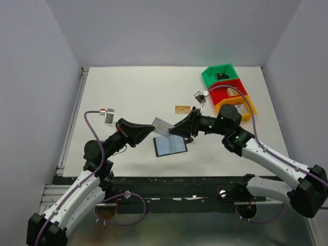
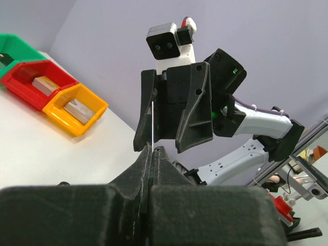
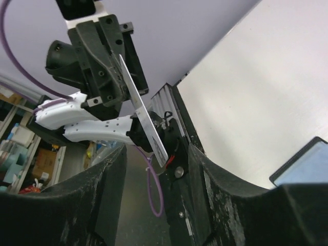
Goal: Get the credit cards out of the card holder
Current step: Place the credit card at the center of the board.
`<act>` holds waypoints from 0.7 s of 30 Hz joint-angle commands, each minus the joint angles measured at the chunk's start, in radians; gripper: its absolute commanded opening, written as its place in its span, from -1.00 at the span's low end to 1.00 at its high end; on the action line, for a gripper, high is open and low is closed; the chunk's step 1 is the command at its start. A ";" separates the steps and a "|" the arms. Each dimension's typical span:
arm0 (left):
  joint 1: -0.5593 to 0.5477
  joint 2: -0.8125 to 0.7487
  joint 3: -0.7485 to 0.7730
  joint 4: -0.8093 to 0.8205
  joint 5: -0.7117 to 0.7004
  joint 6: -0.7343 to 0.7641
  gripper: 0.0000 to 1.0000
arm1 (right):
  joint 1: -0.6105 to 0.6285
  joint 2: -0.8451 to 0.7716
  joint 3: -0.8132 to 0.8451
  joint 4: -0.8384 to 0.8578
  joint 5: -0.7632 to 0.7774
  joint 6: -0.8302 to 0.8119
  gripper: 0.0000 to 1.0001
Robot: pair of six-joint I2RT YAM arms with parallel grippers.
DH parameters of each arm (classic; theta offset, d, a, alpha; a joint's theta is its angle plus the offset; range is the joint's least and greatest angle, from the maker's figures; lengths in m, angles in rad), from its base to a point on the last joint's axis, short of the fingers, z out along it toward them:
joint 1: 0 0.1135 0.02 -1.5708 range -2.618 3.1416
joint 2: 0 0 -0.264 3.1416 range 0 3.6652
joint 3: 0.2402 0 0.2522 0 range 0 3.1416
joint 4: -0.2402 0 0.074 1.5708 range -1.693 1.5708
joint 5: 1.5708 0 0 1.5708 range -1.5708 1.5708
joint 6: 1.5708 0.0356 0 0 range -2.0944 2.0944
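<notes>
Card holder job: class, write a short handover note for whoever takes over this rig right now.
Left gripper: shut on a thin silver-grey rectangular card, held in the air.
Right gripper: open, fingers either side of that card's free end.
Flat black bifold card holder: lying open on the white table, near them.
Done: one gold-orange card lies on the table beyond the holder.
Left: put this card down; check the pockets, other cards not visible.

Holder open, one card aloft, one lying loose.
The black holder (image 1: 170, 147) lies flat and open, blue-grey pockets up. A silver card (image 1: 162, 125) hangs tilted in the air above its far edge, pinched by the left gripper (image 1: 152, 130). A gold card (image 1: 182, 109) lies flat farther back.
</notes>
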 commanded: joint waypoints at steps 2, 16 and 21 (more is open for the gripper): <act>0.006 0.029 -0.023 0.139 -0.016 -0.076 -1.00 | -0.001 0.051 -0.030 0.227 -0.060 0.102 0.10; 0.017 0.014 -0.020 0.109 0.051 -0.025 -0.16 | -0.004 0.042 -0.010 0.209 -0.141 0.083 -0.99; 0.049 0.024 0.034 0.049 0.176 0.003 0.40 | -0.030 0.019 0.042 0.060 -0.213 0.006 -0.99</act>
